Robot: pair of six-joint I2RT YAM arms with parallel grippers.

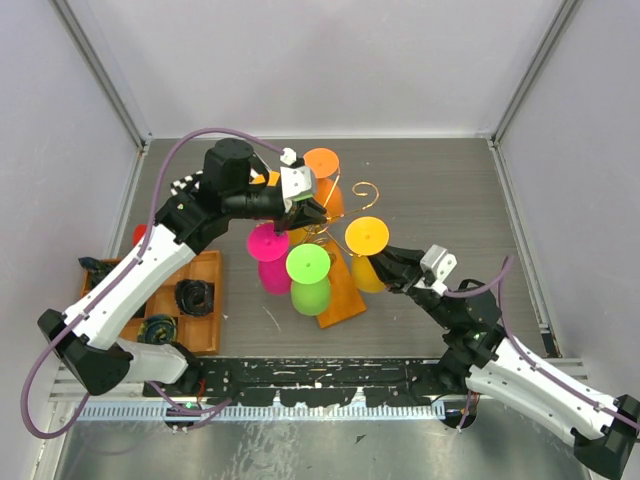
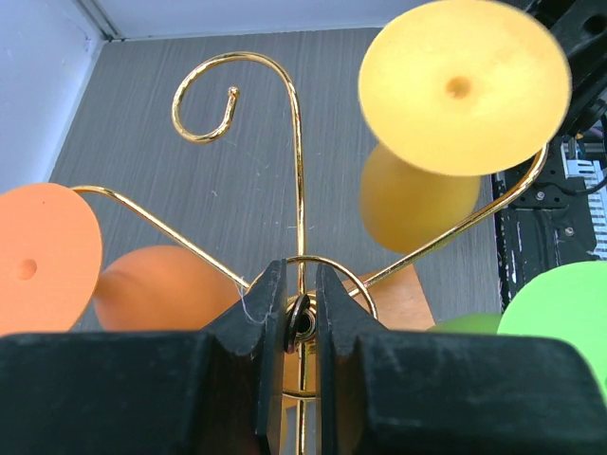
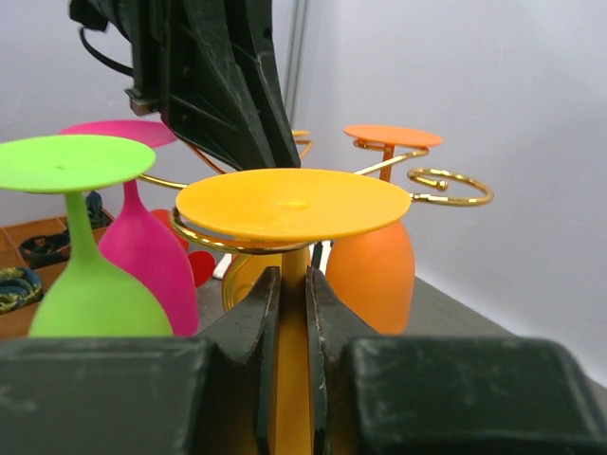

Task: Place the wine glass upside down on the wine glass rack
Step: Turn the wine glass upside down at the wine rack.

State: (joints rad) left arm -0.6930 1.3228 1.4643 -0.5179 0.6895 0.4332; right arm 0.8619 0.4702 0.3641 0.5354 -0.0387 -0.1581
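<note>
The wine glass rack (image 1: 345,300) stands mid-table, its gold wire arms (image 2: 296,142) rising from an orange-brown base. A yellow wine glass (image 1: 367,235) hangs upside down, its round foot (image 3: 294,204) lying on a curled gold arm. My right gripper (image 3: 291,284) is shut on its stem just under the foot, reaching in from the right (image 1: 385,268). My left gripper (image 2: 301,284) is shut on the small ring at the top of the rack's centre post, over the rack's middle (image 1: 305,215). The yellow glass (image 2: 463,85) shows at the upper right of the left wrist view.
Pink (image 1: 268,245), green (image 1: 308,265) and orange (image 1: 322,163) glasses hang upside down on other arms. One curled arm (image 1: 365,190) at the back is free. A compartmented wooden tray (image 1: 205,300) with dark items sits at the left. Walls enclose the table.
</note>
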